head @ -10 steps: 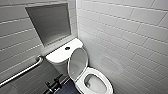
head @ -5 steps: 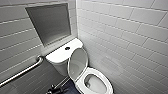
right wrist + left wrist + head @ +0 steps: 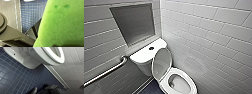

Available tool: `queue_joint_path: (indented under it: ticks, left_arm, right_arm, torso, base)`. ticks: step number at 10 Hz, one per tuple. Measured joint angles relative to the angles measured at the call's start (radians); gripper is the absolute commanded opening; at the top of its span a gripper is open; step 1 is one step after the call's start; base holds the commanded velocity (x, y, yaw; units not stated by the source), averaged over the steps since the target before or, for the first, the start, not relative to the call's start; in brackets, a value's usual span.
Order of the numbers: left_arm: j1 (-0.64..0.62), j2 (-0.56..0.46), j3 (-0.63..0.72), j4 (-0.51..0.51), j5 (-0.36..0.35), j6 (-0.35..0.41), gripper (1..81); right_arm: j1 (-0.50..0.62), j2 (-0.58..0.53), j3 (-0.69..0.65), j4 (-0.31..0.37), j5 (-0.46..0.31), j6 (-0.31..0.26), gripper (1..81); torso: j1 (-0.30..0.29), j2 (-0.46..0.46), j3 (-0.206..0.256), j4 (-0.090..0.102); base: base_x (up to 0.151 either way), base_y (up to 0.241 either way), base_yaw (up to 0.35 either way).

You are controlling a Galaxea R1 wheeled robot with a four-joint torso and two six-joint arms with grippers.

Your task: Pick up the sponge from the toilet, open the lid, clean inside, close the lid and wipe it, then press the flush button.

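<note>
Right gripper (image 3: pixel 66 45) first: its jaws are clenched on the sponge (image 3: pixel 62 25), which hangs in the air right up against the wrist camera, and a dark sliver of the gripper crosses the sponge's near edge. The sponge is bright green and thick, with a finely pitted, foamy face, a rounded outline and a couple of darker green flecks near one end. Behind it lies the floor (image 3: pixel 33 15), a grid of small blue tiles, with a strip of white wall beside it, so the sponge touches nothing but the jaws. Over to the left gripper (image 3: pixel 40 89): dark parts of it sit low over the same blue floor, its jaws are released, and nothing shows in them. That gripper is down beside the toilet (image 3: pixel 31 59), below the level of the bowl's rim and near the foot of the white tiled wall (image 3: pixel 75 69). From the head view, the lid (image 3: pixel 162 62) stands up, tilted back against the tank, glossy white and oval. The seat (image 3: pixel 190 85) is down around the open bowl. The tank's flat white top carries the flush button (image 3: pixel 151 48), small, round and dark, at its middle. A metal grab bar (image 3: pixel 106 72) runs along the wall on the tank's far side from the corner, and a grey recessed niche (image 3: pixel 134 22) is set into the tiles above the tank.
</note>
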Motion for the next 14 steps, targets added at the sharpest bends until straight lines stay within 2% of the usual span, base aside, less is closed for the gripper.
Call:
queue_joint_path:
  ticks: [2,5,10,14]
  left_arm:
    - [0.101,-0.013,-0.002,0.083,0.003,-0.024,81.1]
    - [0.149,0.008,-0.017,0.22,-0.058,-0.032,81.1]
    - [0.149,0.028,-0.036,0.228,-0.07,-0.033,81.1]
    - [0.149,0.027,-0.037,0.228,-0.07,-0.032,81.1]
  right_arm:
    - [0.006,0.03,-0.014,-0.003,-0.002,0.0,1.0]
    - [0.008,0.033,-0.027,-0.008,-0.006,0.0,1.0]
    - [0.01,0.033,-0.027,-0.008,-0.007,0.0,1.0]
    - [0.016,0.034,-0.027,-0.008,-0.006,0.0,1.0]
  torso:
    - [0.0,0.0,0.0,0.0]
    - [0.0,0.0,0.0,0.0]
    - [-0.004,0.005,0.001,0.0]
    - [-0.083,0.129,0.001,0.0]
  base:
    - [0.0,0.0,0.0]
    - [0.0,0.0,0.0]
    - [0.0,0.0,0.0]
    - [0.0,0.0,0.0]
